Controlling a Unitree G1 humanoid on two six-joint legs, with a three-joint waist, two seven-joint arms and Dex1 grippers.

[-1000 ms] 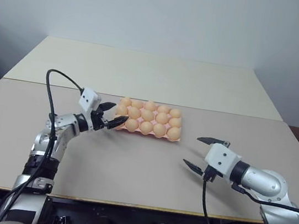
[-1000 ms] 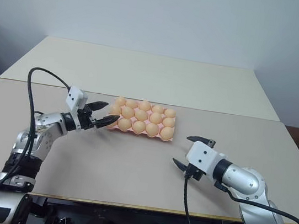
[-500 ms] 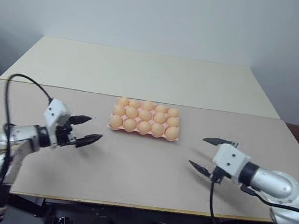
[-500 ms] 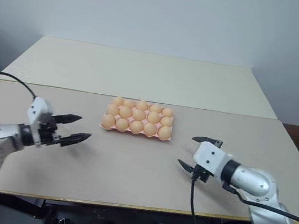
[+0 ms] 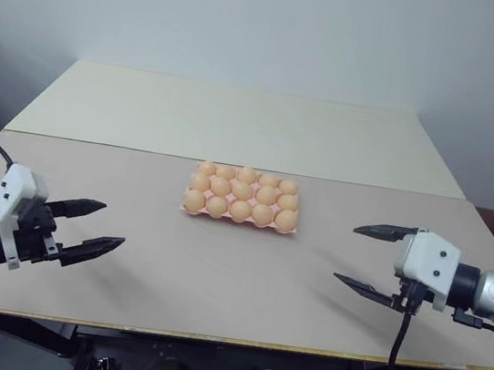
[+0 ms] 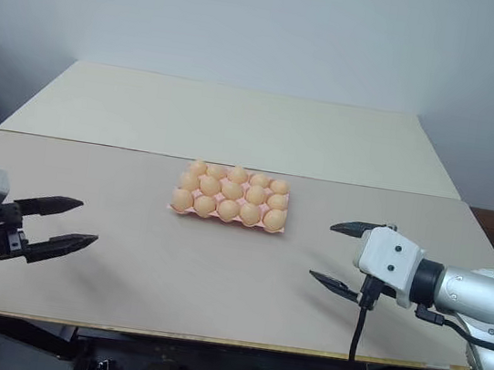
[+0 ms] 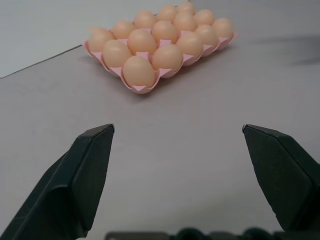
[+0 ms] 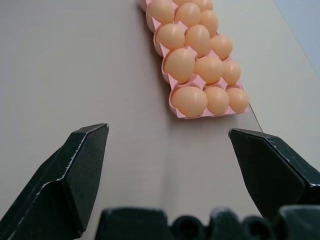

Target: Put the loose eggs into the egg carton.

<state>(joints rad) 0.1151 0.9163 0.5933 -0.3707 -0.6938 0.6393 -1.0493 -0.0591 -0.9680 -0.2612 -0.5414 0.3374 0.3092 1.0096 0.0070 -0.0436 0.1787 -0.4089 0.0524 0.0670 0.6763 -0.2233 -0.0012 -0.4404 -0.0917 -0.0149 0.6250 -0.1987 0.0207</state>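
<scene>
The left gripper [image 5: 92, 226] has its jaws spread wide apart, with nothing between them and nothing touched; it hangs above the near left part of the desk [image 5: 216, 273], pointing inward toward the middle. The right gripper [image 5: 367, 259] likewise has its jaws wide apart and empty, one black finger above the other in the head views, held over the near right part of the desk and pointing inward. Both grippers sit well apart from the egg carton [image 5: 238, 219], one on each side of it. The pink egg carton lies flat near the middle of the desk, just on the near side of the seam where the darker desk surface meets a paler one behind it. Each of its cups, in three rows of five, holds a pale orange-tan egg [image 7: 139, 71], so the eggs [image 6: 230, 195] sit upright in the tray, close against each other.
</scene>
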